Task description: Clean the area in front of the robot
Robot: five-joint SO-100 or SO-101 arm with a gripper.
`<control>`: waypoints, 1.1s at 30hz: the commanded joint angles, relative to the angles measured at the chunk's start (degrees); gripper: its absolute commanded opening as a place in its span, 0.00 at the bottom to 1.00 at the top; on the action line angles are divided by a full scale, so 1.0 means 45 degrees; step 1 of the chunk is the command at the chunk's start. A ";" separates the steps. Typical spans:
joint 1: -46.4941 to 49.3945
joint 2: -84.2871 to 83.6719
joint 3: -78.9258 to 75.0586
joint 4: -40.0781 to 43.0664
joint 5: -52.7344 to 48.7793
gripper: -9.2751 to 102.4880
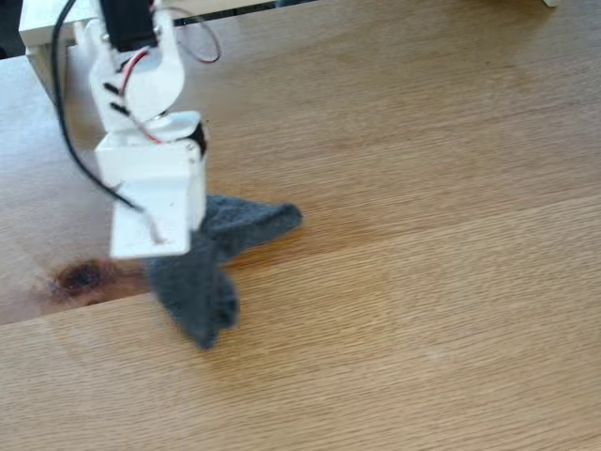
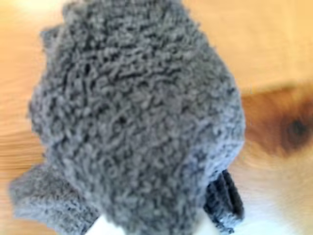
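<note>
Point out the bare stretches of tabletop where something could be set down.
In the fixed view, bare tabletop spreads right of the grey cloth and along the near edge. It is crowded at left: the robot, its cloth and the dark knot sit together.

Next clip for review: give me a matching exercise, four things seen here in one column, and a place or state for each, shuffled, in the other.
Things:
1. fuzzy grey terry cloth
2. small white blocky plastic arm
3. dark knot in the wood
4. thin black cable

Places or states:
A. hangs in a curve along the arm's left side in the fixed view
B. crumpled on the light oak tabletop under the arm's flat white claw
C. stands over the cloth, reaching down
D. sits in an amber-brown patch left of the cloth in the fixed view

Pairs: 1-B, 2-C, 3-D, 4-A
</note>
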 commanded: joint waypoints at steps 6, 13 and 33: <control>-0.2871 0.0898 -0.0859 -0.3437 -0.1035 0.08; -0.2070 -0.3750 -0.0859 -0.8906 -0.2910 0.08; 0.3418 0.2461 -0.0664 0.2090 -0.1855 0.08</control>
